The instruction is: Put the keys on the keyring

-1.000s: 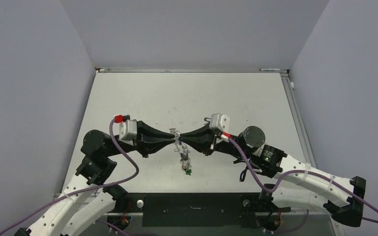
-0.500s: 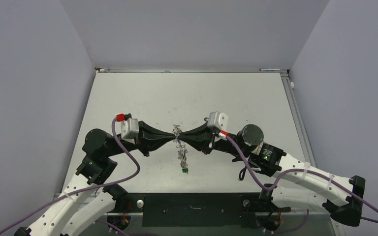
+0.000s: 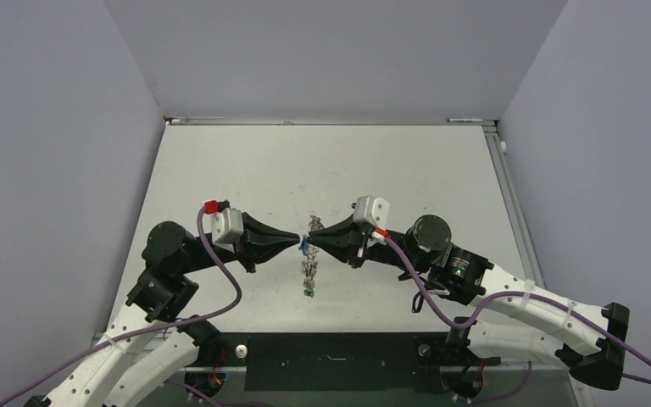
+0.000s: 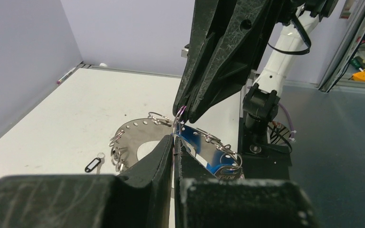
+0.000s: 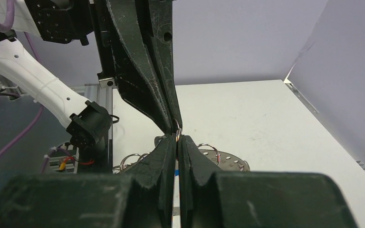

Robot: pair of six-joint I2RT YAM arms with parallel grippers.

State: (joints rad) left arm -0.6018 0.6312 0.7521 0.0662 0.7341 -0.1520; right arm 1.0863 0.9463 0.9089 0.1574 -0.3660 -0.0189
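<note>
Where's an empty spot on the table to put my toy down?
The far half of the table, up to the back wall, is bare; so is the strip by the right rail. The middle is crowded: left claw and right claw meet at the keyring, keys dangling.

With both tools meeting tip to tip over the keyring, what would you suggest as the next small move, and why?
Probably hold the left tool still and have the right tool turn the small wire loop a little: both tools look shut on that loop, tip to tip, and the keyring sits just below them.
</note>
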